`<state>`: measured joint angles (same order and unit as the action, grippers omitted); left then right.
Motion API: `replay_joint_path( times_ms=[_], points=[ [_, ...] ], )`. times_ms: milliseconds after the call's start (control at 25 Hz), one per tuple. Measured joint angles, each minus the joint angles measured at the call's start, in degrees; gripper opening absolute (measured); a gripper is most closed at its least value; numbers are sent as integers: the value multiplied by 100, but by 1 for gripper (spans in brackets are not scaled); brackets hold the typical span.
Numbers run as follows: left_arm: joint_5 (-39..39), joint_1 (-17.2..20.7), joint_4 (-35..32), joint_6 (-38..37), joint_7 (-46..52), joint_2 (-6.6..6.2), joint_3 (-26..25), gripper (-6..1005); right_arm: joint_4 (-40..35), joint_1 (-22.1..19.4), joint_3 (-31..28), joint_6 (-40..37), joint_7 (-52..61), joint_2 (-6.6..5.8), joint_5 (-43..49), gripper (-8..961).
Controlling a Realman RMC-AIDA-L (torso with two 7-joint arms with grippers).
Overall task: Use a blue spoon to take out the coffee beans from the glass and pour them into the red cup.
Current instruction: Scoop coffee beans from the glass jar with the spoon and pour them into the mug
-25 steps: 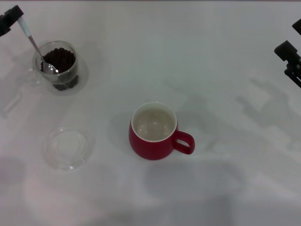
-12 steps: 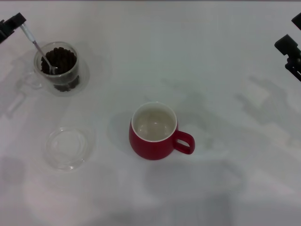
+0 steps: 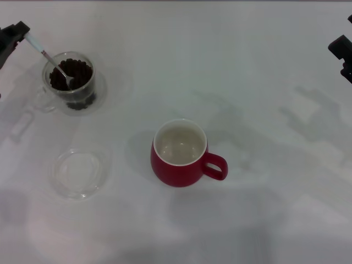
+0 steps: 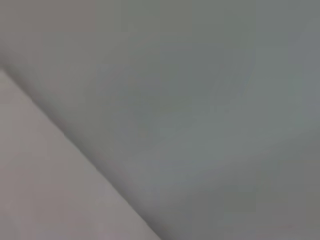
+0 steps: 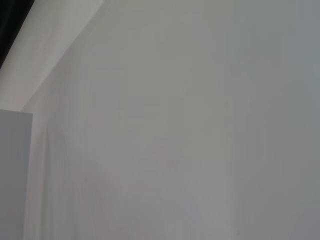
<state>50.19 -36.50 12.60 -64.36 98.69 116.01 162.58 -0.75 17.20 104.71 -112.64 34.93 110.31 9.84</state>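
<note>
A: Right, where's the left gripper (image 3: 21, 34)?

B: Far left edge of the head view, up and to the left of the glass (image 3: 70, 82). It's pinching the pale handle end of the blue spoon (image 3: 50, 59).

A: Spoon angle?

B: Slanted down from the gripper into the glass. Metal bowl sits on the coffee beans (image 3: 74, 72), near the middle of the heap.

A: Glass position?

B: Far left of the white table (image 3: 231, 66), upright, beans filling most of it. Its clear handle sticks out toward the left edge.

A: Red cup (image 3: 179, 153)?

B: Roughly centre of the table, well apart from the glass. Upright, handle pointing right, cream inside.

A: Anything else down there?

B: A flat clear dish (image 3: 80, 172) left of the red cup, nearer the robot than the glass. Touches nothing.

A: Right gripper (image 3: 342, 55)?

B: At the far right edge, mostly cut off, away from everything. Its fingers are spread.

A: Wrist views?

B: Blank surfaces only, nothing to identify.
</note>
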Motion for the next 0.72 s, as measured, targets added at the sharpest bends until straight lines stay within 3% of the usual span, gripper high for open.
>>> replay_joint_path(
  times_ms=[720],
  points=[
    [746, 481, -260, -310, 116, 34, -12, 126, 39, 13, -4, 7, 136, -97, 15, 695]
  ],
)
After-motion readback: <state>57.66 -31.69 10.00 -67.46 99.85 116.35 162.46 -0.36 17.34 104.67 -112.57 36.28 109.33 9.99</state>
